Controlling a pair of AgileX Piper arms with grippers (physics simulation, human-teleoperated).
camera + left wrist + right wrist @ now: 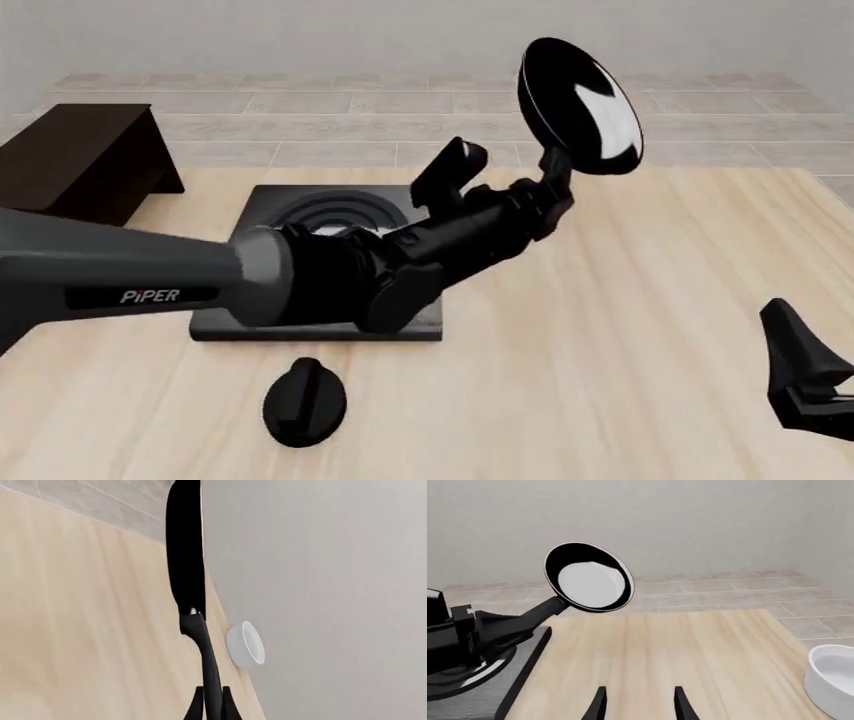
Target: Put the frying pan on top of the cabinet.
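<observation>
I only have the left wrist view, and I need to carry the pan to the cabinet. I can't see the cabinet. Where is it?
Observer: In the front view the cabinet stands at the table's far left. The pan is up in the air, well to its right.
Operator: Anything lying between them?
Observer: A flat ringed slab lies on the table between them, under the left arm.
Operator: And the right claw?
Observer: The right claw is open and empty, low at the near right.
</observation>
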